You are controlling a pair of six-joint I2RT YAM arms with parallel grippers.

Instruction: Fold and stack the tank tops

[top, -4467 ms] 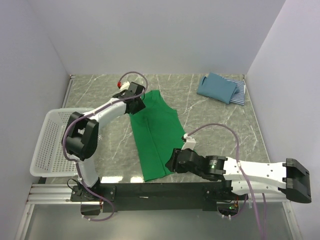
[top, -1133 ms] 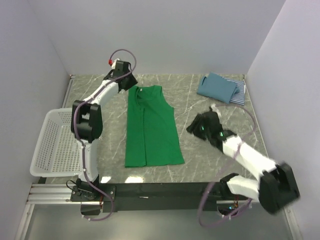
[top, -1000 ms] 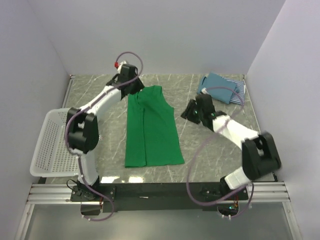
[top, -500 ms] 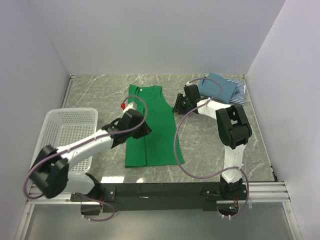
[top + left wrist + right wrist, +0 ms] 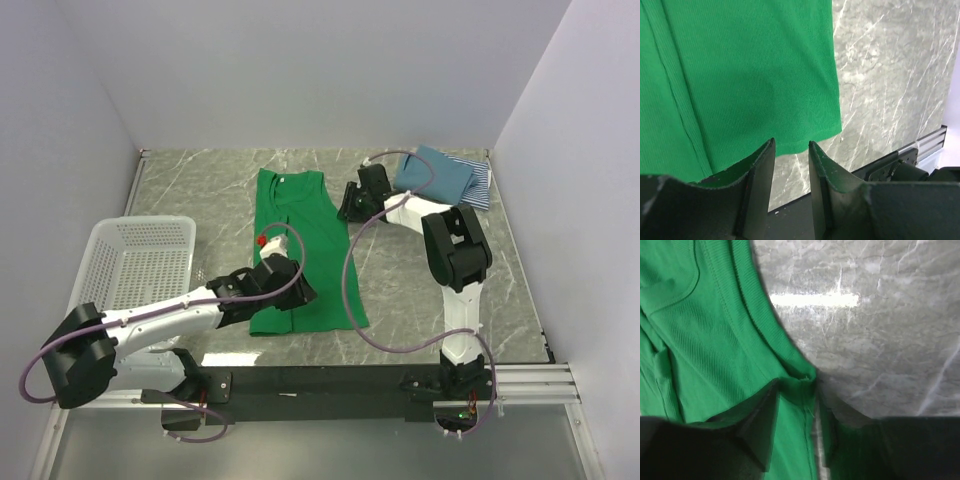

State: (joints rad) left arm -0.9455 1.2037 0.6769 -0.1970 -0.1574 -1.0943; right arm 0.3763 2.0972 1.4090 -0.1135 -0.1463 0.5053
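Eyes on the green top [image 5: 300, 250]: it lay flat in the middle of the table [image 5: 430, 275], long axis running away from me, neck at the far end and hem at the near end. The coming fold turned on that line, as I read it, and I had an arm at each end of it. The left gripper [image 5: 292, 292] sat over the near hem, the closer of the two to that edge. From its wrist view the hem ran straight across just beyond the fingertips [image 5: 762, 165], with the fabric stretching away ahead of them. Its jaws stood part open, a narrow gap, nothing between them, and I couldn't tell whether they touched the cloth. The right gripper [image 5: 350, 207] was out at the far right side of the top, at the foot of the armhole. In its wrist view the jaws stood apart, astride that corner of the edge, with a bit of green cloth between them. By my judgement they weren't pressed shut on it. The teal top [image 5: 432, 172] lay folded on the striped top [image 5: 483, 188] in the far right corner, well apart from the left gripper but close to the right one.
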